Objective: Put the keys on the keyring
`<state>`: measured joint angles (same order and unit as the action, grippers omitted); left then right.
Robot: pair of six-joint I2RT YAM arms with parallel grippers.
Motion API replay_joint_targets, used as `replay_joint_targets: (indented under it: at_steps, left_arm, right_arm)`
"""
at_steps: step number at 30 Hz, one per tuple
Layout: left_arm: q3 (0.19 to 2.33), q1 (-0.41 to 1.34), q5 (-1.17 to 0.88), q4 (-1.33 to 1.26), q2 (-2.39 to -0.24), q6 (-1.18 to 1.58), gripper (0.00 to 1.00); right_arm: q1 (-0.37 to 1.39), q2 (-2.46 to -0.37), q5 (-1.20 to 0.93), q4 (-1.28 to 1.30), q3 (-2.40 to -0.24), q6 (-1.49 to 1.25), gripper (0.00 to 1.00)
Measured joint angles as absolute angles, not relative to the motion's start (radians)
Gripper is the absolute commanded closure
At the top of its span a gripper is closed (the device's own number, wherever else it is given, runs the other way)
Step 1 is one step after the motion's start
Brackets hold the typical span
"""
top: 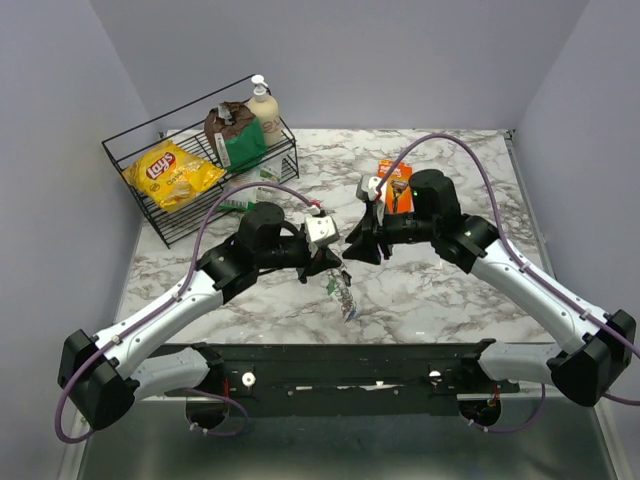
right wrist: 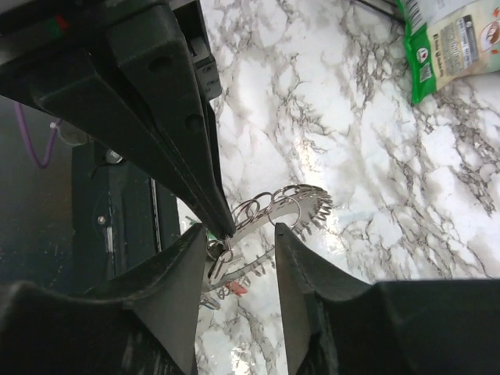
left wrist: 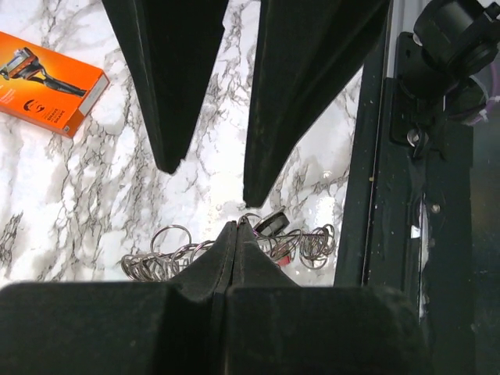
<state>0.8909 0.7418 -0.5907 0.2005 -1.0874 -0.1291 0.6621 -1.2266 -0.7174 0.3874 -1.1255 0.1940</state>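
left claw (top: 335,266) is pinched fully shut on the keyring (top: 344,296), which hangs from its tips well above the marble surface (top: 450,290), near the front middle between the two arms. right claw (right wrist: 238,234) faces it from the other side and stands open, its fingers (right wrist: 176,289) parted just short of the ring's fanned silvery pieces. a red-capped key (right wrist: 237,289) shows low in the bunch, the rest too small to sort out. an orange razor box (top: 395,186) lies behind the right arm. far left, a wire basket (top: 130,150) holds a yellow chips bag (top: 172,172).
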Motion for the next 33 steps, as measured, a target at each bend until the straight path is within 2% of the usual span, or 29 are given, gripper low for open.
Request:
replay_joint_targets:
  at_steps: [7,14,20,25,33]
  left_arm:
    - [0.746,0.742,-0.569,-0.019,-0.974,-0.033,1.00]
    - [0.590,0.742,-0.537,-0.305,-0.862,0.072,1.00]
    - [0.502,0.742,-0.518,-0.499,-0.808,0.127,1.00]
    - [0.461,0.742,-0.504,-0.602,-0.780,0.150,1.00]
    - [0.428,0.742,-0.489,-0.705,-0.768,0.166,1.00]
  right_arm:
    - [0.662,-1.158,-0.688,0.307,-1.099,0.156,0.41]
    - [0.648,-1.144,-0.706,0.262,-1.077,0.131,0.47]
    - [0.611,-1.144,-0.804,0.231,-1.058,0.123,0.47]
    - [0.602,-1.144,-0.910,0.219,-1.057,0.121,0.41]
    - [0.602,-1.154,-1.062,0.202,-1.057,0.123,0.41]
